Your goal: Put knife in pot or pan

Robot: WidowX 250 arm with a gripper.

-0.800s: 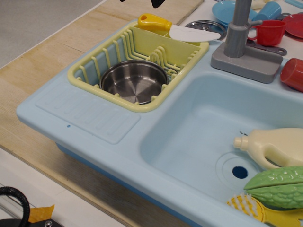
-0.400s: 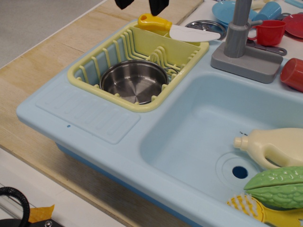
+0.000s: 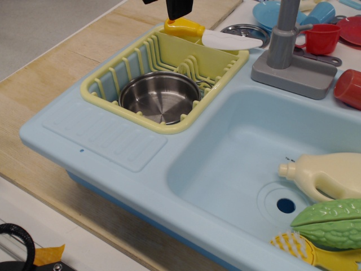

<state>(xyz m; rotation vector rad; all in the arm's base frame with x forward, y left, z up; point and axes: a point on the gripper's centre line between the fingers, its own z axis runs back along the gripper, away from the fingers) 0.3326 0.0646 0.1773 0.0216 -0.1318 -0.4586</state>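
The knife [image 3: 214,35] lies across the back rim of the yellow dish rack [image 3: 101,93], with its yellow handle to the left and its white blade to the right. The shiny steel pot [image 3: 159,97] sits upright and empty inside the rack, in front of the knife. My gripper [image 3: 164,7] hangs at the top edge, just above the knife's handle. Its two black fingers [image 3: 178,8] are apart and hold nothing. Most of the gripper is cut off by the frame.
A grey faucet [image 3: 286,51] stands right of the rack. A small silver disc [image 3: 243,28], red cups [image 3: 322,37] and blue dishes [image 3: 268,12] lie behind. The blue sink basin [image 3: 237,152] holds a cream bottle [image 3: 330,175], a green vegetable [image 3: 333,223] and a yellow scrub brush [image 3: 302,248].
My gripper has come down and shifted left, to just over the knife's handle. The knife and the pot have not moved.
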